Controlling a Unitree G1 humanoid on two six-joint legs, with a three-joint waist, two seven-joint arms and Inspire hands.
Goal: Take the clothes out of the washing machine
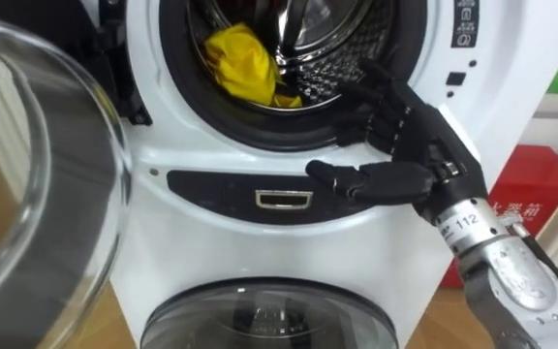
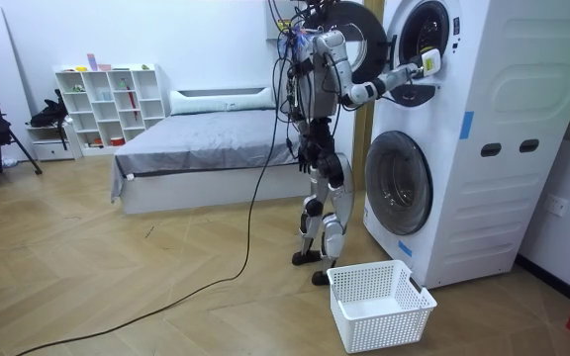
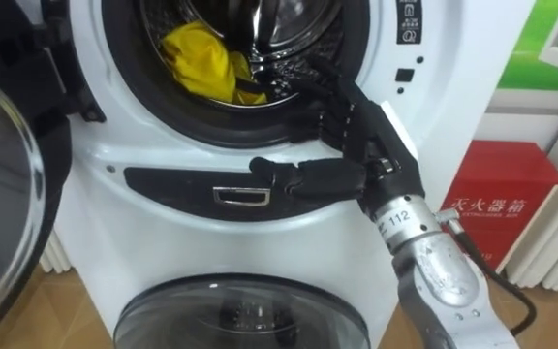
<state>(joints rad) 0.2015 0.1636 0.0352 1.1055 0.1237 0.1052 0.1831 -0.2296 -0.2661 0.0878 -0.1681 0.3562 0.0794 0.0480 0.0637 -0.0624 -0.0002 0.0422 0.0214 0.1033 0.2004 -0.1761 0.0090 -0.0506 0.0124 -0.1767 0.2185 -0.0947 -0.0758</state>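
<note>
Cloth (image 1: 243, 63), yellow and crumpled, lay inside the upper drum (image 1: 332, 58) of the washing machine (image 1: 211, 155), toward the drum's left, untouched. The right hand (image 1: 405, 126) hovered at the drum's lower right rim (image 1: 250, 126), fingers straight and apart, thumb out sideways, holding nothing. The step looked like the reach-in: the hand would do best to clear the rim, travel left and deeper, and curl only once its fingers were buried in fabric. The glass door (image 1: 46, 165) stood open left of the drum; a white basket (image 2: 379, 302) waited on the floor below.
</note>
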